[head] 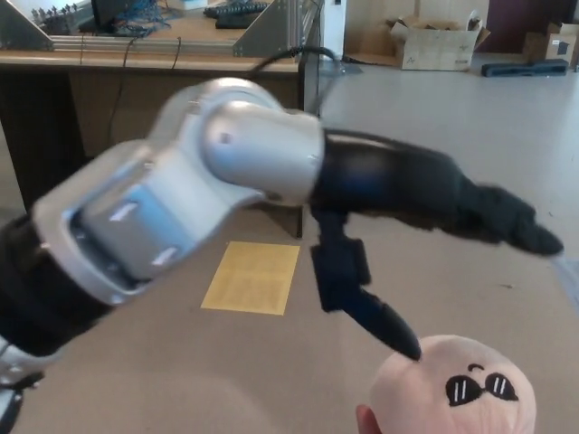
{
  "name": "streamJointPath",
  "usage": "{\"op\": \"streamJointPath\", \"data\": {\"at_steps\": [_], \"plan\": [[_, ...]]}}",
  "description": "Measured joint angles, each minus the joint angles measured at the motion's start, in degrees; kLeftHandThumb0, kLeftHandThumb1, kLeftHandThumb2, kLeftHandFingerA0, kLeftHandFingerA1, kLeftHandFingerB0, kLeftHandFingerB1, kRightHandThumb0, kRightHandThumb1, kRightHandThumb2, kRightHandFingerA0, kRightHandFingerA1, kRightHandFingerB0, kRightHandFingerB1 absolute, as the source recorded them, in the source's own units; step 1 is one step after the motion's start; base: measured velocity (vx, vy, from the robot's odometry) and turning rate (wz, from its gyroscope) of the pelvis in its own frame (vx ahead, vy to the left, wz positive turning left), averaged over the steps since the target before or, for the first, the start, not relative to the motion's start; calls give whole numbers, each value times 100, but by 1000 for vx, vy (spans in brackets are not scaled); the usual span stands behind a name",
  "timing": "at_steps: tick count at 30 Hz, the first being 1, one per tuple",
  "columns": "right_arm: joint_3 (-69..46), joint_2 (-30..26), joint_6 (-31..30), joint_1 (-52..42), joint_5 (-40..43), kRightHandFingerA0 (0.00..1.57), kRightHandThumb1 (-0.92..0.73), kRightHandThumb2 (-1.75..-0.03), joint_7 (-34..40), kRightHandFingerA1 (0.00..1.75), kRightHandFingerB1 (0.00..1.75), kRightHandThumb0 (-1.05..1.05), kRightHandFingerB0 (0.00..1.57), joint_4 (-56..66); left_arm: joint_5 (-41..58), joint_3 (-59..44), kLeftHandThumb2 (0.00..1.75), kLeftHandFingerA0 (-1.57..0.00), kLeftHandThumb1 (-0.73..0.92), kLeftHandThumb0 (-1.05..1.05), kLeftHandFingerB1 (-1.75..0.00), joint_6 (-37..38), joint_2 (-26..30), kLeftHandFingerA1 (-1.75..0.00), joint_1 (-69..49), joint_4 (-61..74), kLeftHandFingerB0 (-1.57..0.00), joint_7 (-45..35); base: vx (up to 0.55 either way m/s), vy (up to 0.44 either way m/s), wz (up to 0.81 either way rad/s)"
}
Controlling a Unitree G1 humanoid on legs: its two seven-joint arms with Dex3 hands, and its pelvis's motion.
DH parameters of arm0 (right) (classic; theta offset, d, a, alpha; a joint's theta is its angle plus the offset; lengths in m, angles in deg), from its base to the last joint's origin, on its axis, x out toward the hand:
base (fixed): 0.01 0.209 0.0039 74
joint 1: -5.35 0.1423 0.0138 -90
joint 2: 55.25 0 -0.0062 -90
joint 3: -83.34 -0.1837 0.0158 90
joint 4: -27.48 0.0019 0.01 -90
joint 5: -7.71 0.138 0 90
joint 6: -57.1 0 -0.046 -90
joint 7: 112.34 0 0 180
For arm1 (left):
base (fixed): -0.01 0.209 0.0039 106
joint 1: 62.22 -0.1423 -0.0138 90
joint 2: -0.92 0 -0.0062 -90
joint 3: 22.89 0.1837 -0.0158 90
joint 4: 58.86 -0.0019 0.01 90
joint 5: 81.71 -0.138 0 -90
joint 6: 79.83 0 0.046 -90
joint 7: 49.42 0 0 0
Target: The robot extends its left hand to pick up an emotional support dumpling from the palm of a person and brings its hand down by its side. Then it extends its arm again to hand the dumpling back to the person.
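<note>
Dumpling (455,387) nearest the camera, at about five o'clock in the head view: a pale pink plush ball with a small face of dark glasses, cut off by the bottom edge. A sliver of a person's fingertip (365,419) shows at its lower left, so the toy appears to rest in a palm that is otherwise out of view. Just above it, the robot's left hand (425,226) reaches in from nine o'clock on a silver and black arm. The hand is spread and holds nothing: its thumb points down, with the tip at or just touching the top left of the toy, while the two thick fingers (516,228) stretch past toward three o'clock, well above the ball. They are blurred, so their exact spread is hard to judge. The right hand does not show. Farther off, a yellow sheet (252,278) lies on the floor at the centre, a desk (136,90) stands at eleven o'clock, and a cardboard box (434,45) sits at one o'clock. This looks like the first reach. Next, the hand likely needs to drop lower and close around the toy.
</note>
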Motion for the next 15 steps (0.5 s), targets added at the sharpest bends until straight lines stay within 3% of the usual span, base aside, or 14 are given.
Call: {"op": "streamJointPath", "data": {"at_steps": [3,6,7,11,12,15], "plan": [[3,-14,48,49,-2,77,-62,-59,-8,66,46,-43,77,-63,-192,152,90,0,40,-74,0,-124,-146,0,100,-57,0,-263,0,0,0],[20,-35,66,144,-13,77,-64,-60,-22,63,44,-47,74,-284,-331,240,91,0,39,-75,0,-199,-261,0,106,-98,0,-457,0,0,0],[32,-40,64,170,-22,77,-64,-60,-25,63,44,-47,74,-335,-374,263,66,0,48,-105,-10,-215,-299,0,105,-109,0,-514,0,0,0],[58,-50,64,254,-47,77,-64,-60,-37,63,44,-47,74,-442,-559,322,76,0,44,-105,-1,-224,-342,0,87,-132,0,-704,0,0,0],[65,-55,64,285,-52,77,-64,-60,-41,63,44,-47,74,-467,-614,326,59,0,54,-105,0,-224,-349,0,74,-138,0,-766,0,0,0],[77,-60,64,335,-61,77,-64,-60,-53,63,44,-47,74,-503,-714,326,59,0,55,-105,0,-229,-375,0,43,-149,0,-901,0,0,0]]}}
